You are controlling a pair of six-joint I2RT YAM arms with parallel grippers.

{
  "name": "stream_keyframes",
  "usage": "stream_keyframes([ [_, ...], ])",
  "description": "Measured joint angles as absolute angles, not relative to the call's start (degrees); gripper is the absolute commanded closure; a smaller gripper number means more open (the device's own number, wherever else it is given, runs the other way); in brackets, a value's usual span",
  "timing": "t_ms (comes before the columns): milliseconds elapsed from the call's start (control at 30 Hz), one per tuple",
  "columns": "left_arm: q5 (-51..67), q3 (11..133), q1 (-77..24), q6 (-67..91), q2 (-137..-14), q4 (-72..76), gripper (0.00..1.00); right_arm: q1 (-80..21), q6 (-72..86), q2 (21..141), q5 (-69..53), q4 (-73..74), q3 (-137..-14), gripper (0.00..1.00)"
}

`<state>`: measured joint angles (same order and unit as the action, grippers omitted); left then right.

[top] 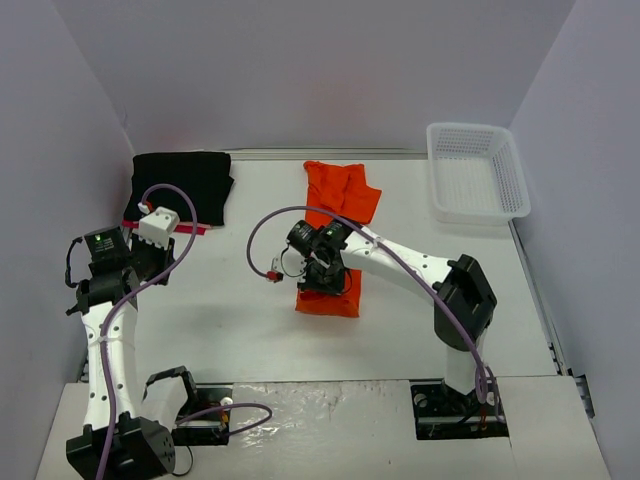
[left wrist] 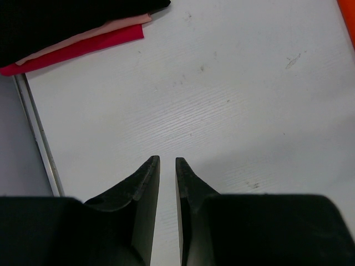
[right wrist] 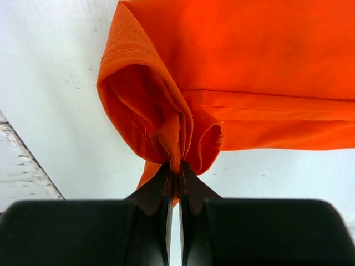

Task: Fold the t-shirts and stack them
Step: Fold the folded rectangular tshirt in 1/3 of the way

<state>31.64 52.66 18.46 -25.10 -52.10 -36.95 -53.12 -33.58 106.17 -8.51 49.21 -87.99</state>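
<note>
The bright orange t-shirt [top: 340, 190] lies as a long strip down the middle of the table, its near end [top: 328, 300] in front of the right arm. My right gripper [top: 320, 265] [right wrist: 177, 165] is shut on a bunched fold of this orange shirt [right wrist: 249, 55], lifting it off the table. At the back left lies the folded black t-shirt [top: 182, 185] [left wrist: 55, 22] on top of the pink-red one [top: 170, 228] [left wrist: 83, 47]. My left gripper [top: 160, 262] [left wrist: 167, 159] hovers over bare table near that pile, jaws a narrow gap apart and holding nothing.
A white mesh basket [top: 468, 127] stands at the back right corner. A metal strip [left wrist: 36, 138] runs along the table's left edge beside the wall. A sliver of orange cloth [left wrist: 349, 5] shows at the top right of the left wrist view.
</note>
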Motion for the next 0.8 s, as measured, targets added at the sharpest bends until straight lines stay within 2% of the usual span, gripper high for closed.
stream_keyframes([
  [367,31.6,52.7,18.5,-25.1,-52.1,-36.9,0.83,-47.4,-36.3,107.9,-5.1,50.1,-96.7,1.0],
  [800,31.7,52.7,18.5,-25.2,-52.7,-36.9,0.83,-41.1,-39.2,116.8,-3.0,50.5,-105.6,1.0],
])
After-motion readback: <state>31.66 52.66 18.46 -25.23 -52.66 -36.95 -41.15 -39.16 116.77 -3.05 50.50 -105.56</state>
